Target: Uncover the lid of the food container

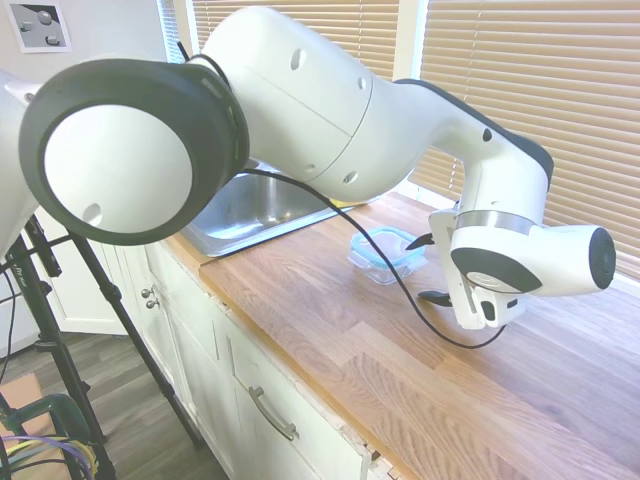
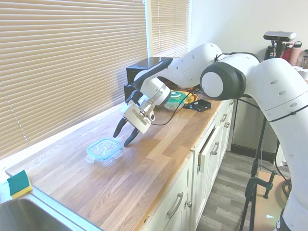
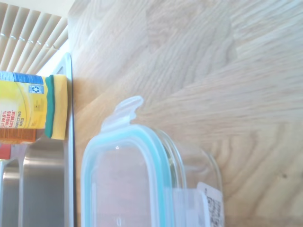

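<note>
Wooden countertop [image 2: 159,159]: plank-grained, fills the frame's lower middle. Steel sink [image 2: 29,216]: brushed metal, lower left corner. Gripper [image 2: 126,135]: dark fingers spread apart, empty, just right of the container. Food container [image 2: 104,152]: clear glass, rounded-square, left of centre. Lid [image 2: 103,147]: translucent, teal-rimmed, seated on it. Sponge [image 2: 19,184]: yellow-green block, far left.

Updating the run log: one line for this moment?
gripper: open, above counter | lid: on food container | contact: none | sponge: by sink
</note>
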